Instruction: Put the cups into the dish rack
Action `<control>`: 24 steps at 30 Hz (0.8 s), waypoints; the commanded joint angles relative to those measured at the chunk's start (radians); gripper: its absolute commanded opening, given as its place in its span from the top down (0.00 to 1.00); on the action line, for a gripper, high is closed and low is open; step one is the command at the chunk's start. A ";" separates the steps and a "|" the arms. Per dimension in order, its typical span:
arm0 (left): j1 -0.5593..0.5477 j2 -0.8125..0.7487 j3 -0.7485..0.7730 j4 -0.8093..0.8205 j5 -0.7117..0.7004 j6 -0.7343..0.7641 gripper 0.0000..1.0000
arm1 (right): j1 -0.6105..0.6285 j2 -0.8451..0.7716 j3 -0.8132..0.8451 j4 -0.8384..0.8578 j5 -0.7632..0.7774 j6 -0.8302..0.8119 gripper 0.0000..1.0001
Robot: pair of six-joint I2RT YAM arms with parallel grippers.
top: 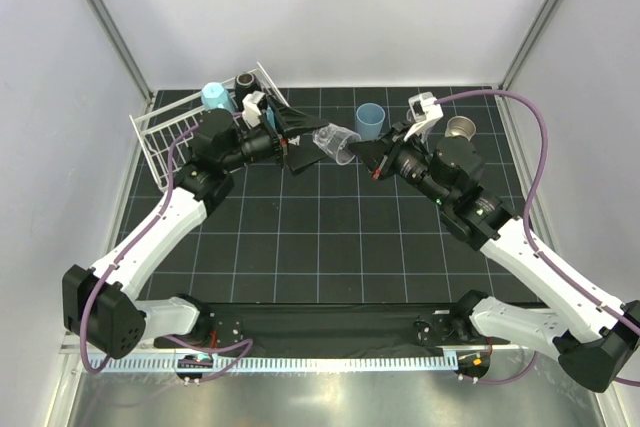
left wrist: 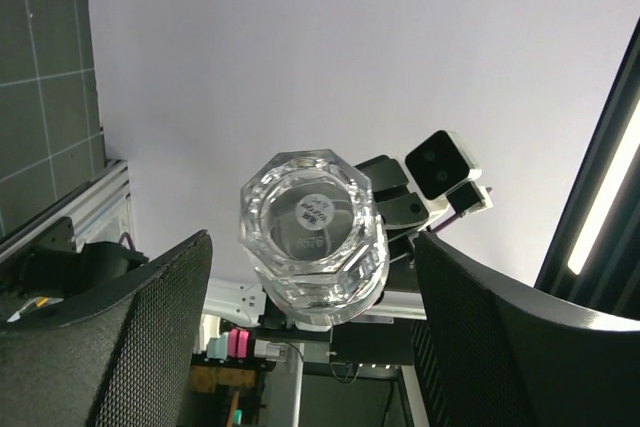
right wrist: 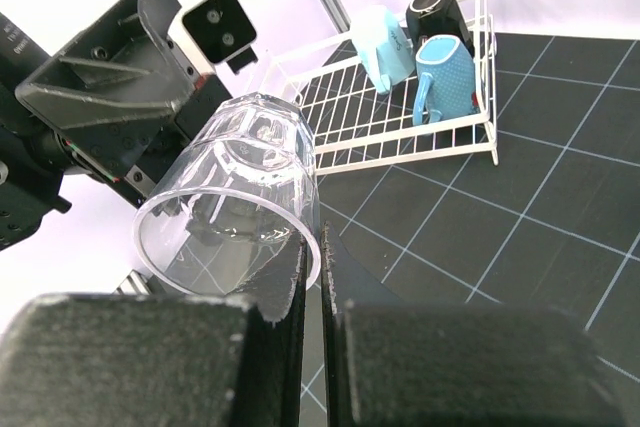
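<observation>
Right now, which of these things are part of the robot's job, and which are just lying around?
Part of the job: clear glass pinched by the right claw; light blue tumbler; brown metallic cup; dish rack holding a black mug and two blue mugs.
Just there: black gridded mat; purple cables.

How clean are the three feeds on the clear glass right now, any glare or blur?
Top external: even light, soft shadows, but the clear glass reads faint against the dark mat. Left wrist: the glass base is sharp; a bright light strip burns at the right edge, off the glass. Right wrist: the right gripper blurs up close; glass and dish rack are sharp.
</observation>
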 commanded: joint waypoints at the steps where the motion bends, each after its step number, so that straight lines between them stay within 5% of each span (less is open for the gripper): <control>1: -0.005 -0.017 0.002 0.100 -0.022 -0.034 0.21 | 0.000 -0.010 -0.007 0.081 -0.008 0.011 0.96; 19: -0.016 0.005 0.004 0.134 -0.023 -0.042 0.48 | 0.001 -0.026 -0.050 0.091 -0.058 0.018 0.96; 24: -0.018 0.011 0.004 0.144 -0.020 -0.049 0.45 | 0.001 -0.019 -0.048 0.094 -0.074 0.017 0.96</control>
